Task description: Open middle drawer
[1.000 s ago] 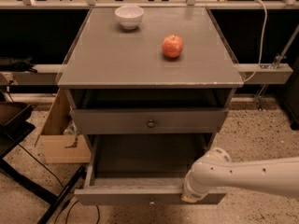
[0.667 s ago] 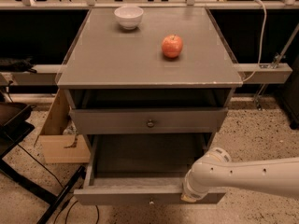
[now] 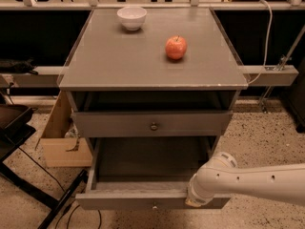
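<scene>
The middle drawer (image 3: 128, 200) is grey, with a wide flat front and one small round knob (image 3: 153, 205) in the middle. It is pulled far out of the grey cabinet (image 3: 224, 104) and sticks out well past the front edge of the tabletop (image 3: 119, 61). You can see down into it, and its floor looks bare and dark. Above it, the top drawer (image 3: 119, 124) is partly pulled out from under the tabletop.

The hand (image 3: 193, 202) is at the right part of the middle drawer's front, at its top rim. The white arm hides it, so I cannot tell if it is spread or pressed together.

A white bowl (image 3: 132, 17) sits near the back edge of the tabletop. A red apple (image 3: 176, 47) sits to the right of the middle.

Compared with a moment ago, the drawer is just as far out, and the hand is in the same spot. I cannot tell if the hand has opened or closed at all.
</scene>
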`<state>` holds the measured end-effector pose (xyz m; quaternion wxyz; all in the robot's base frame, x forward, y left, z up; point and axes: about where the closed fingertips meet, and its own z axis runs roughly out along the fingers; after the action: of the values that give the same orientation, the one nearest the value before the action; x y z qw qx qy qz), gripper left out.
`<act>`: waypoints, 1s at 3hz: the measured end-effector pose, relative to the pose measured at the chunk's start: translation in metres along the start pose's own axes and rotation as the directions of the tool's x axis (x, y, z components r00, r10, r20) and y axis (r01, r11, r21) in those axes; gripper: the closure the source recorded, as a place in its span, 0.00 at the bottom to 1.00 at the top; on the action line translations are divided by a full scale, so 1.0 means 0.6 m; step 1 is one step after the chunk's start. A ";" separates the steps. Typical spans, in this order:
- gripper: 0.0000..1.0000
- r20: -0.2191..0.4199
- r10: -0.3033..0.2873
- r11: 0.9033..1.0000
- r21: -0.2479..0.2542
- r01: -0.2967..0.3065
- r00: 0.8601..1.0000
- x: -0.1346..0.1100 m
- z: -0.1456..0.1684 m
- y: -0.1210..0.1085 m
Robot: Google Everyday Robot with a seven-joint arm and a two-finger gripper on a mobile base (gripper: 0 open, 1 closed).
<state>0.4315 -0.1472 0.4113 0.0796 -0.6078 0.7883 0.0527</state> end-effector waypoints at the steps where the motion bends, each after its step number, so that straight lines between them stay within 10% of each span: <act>1: 0.53 0.000 0.000 1.000 0.000 0.000 1.000 0.000 0.000 0.000; 3: 0.07 0.000 0.000 1.000 0.000 0.000 1.000 0.000 0.000 0.000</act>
<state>0.4314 -0.1472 0.4112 0.0796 -0.6078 0.7883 0.0527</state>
